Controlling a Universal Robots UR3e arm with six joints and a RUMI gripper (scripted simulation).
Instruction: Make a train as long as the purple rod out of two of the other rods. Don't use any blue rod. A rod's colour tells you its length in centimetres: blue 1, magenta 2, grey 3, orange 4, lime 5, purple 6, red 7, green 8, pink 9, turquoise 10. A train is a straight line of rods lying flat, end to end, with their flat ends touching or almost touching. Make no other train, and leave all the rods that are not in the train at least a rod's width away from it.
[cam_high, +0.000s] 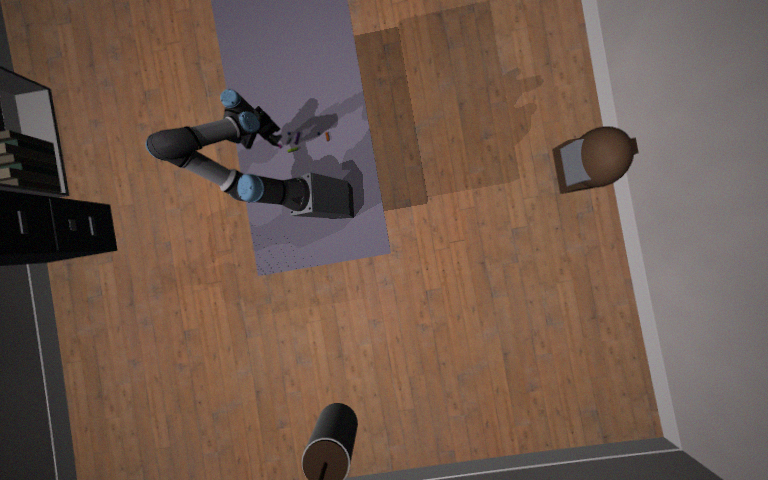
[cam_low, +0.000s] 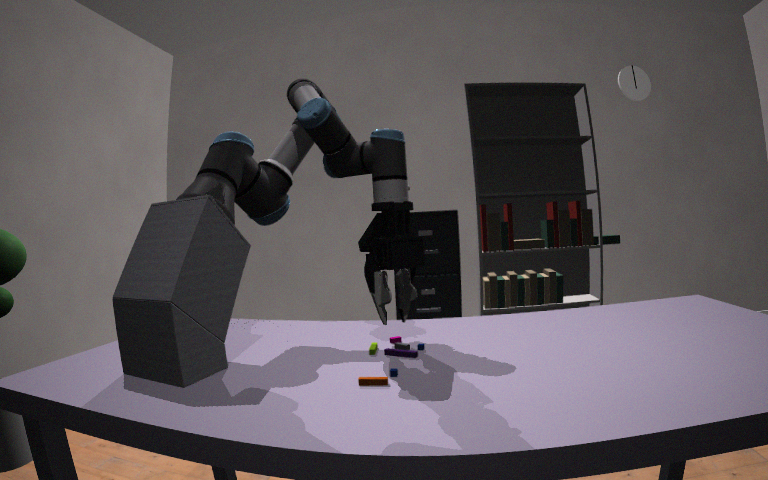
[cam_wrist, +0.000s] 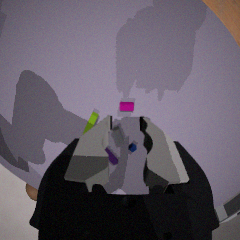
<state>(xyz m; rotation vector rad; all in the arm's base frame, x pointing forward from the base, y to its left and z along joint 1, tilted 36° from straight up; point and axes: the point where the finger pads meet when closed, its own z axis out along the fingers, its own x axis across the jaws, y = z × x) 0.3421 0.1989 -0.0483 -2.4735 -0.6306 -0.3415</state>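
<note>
My gripper (cam_low: 394, 322) (cam_wrist: 125, 117) is open, its jaws partly apart with nothing between them, above the table. The magenta rod (cam_low: 395, 339) (cam_wrist: 127, 106) lies just ahead of the fingertips in the wrist view. The grey rod (cam_low: 402, 345) (cam_wrist: 118, 134) lies between the magenta rod and the purple rod (cam_low: 400, 353) (cam_wrist: 112, 156) (cam_high: 297, 137). The lime rod (cam_low: 373, 348) (cam_wrist: 91, 122) (cam_high: 292, 149) lies to the left of these. The orange rod (cam_low: 373, 381) (cam_high: 327, 136) lies apart, nearer the exterior camera. No two rods are seen end to end.
One blue rod (cam_low: 420, 346) (cam_wrist: 132, 147) lies beside the grey and purple rods. Another blue rod (cam_low: 393, 372) lies close to the orange rod. The arm's base (cam_high: 329, 195) (cam_low: 169, 333) stands on the table (cam_high: 283, 50) (cam_low: 623, 362), with shadows falling across the rods.
</note>
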